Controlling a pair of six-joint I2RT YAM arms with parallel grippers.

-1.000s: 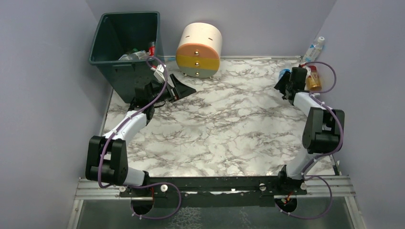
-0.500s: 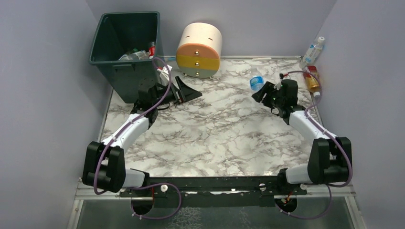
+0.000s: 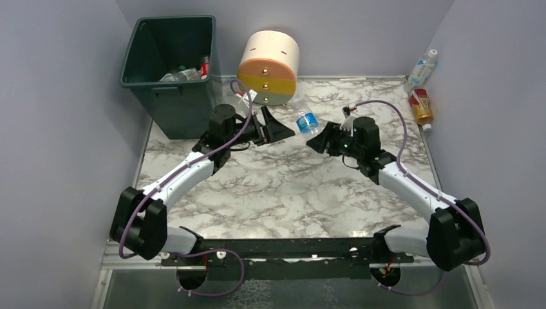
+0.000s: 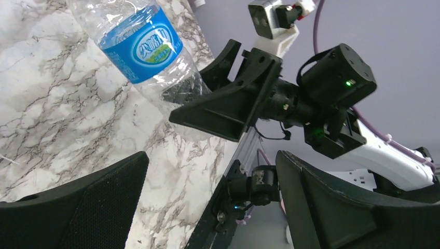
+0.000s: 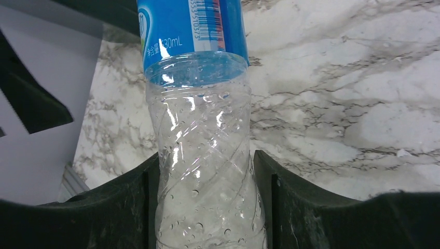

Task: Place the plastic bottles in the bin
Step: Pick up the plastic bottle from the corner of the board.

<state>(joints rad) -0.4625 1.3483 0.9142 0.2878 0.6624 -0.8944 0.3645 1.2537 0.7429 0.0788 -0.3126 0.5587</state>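
Note:
A clear plastic bottle with a blue label (image 3: 306, 121) (image 5: 200, 135) (image 4: 140, 44) hangs above the back middle of the table. My right gripper (image 3: 320, 135) (image 5: 203, 171) (image 4: 200, 91) is shut on its lower body, one finger (image 5: 129, 202) on each side. My left gripper (image 3: 275, 127) (image 4: 211, 171) is open and empty, just left of the bottle and pointing at it. The dark green bin (image 3: 183, 109) stands at the back left with several bottles (image 3: 187, 73) inside. A clear blue-labelled bottle (image 3: 422, 66) and a yellow-orange bottle (image 3: 422, 106) lie in the back right corner.
A round cream, yellow and grey drawer unit (image 3: 269, 67) stands at the back between the bin and the held bottle. Purple walls close in the left, back and right sides. The black mounting rail (image 3: 283, 248) runs along the near edge.
My right arm has swung from the back right corner to the middle, carrying the blue-labelled bottle. My left gripper has moved right, away from the bin, toward that bottle.

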